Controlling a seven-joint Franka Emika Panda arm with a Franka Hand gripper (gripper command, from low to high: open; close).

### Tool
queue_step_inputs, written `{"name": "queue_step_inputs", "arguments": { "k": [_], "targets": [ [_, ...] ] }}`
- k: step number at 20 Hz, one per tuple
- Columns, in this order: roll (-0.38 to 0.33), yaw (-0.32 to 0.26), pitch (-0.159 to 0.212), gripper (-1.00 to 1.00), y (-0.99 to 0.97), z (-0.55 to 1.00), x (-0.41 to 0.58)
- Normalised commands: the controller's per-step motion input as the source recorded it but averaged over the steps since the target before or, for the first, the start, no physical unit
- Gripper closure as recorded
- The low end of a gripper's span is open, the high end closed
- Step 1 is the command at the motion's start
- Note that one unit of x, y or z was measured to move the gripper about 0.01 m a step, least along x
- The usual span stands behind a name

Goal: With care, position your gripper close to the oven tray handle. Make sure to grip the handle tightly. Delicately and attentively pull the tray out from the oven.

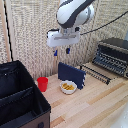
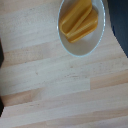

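Yellow slices (image 2: 79, 22) in white bowl (image 2: 95, 42)

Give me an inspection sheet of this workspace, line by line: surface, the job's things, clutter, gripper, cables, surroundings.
Surface: light wooden plank tabletop.
Job's things: small black-and-silver toaster oven at the exterior view's right; its glass door folded down open in front of it, its thin dark front bar handle ungripped.
Clutter: red plastic cup; white bowl of yellow slices; upright dark-blue panel; large black fabric bin.
Gripper: white boxy gripper with dark-blue fingers hangs above the panel, open, holding nothing.
Cables: dark cable running from the arm.
Surroundings: pale woven screen wall.
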Motion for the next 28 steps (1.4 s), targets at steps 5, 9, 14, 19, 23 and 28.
{"name": "queue_step_inputs", "arguments": {
  "k": [5,9,14,19,23,28],
  "targets": [
    [-0.351,-0.077,0.029,-1.0,-0.33,0.0,0.156],
    [-0.375,-0.051,0.013,-1.0,-0.43,0.0,0.171],
    [-0.375,-0.014,0.001,-1.0,-0.44,0.0,0.141],
    [-0.305,0.074,0.008,-1.0,-0.44,-0.06,0.025],
    [-0.218,0.188,0.058,-1.0,-0.31,-0.01,0.0],
    [-0.2,0.233,0.049,-1.0,-0.21,0.0,0.0]
  ]
}}
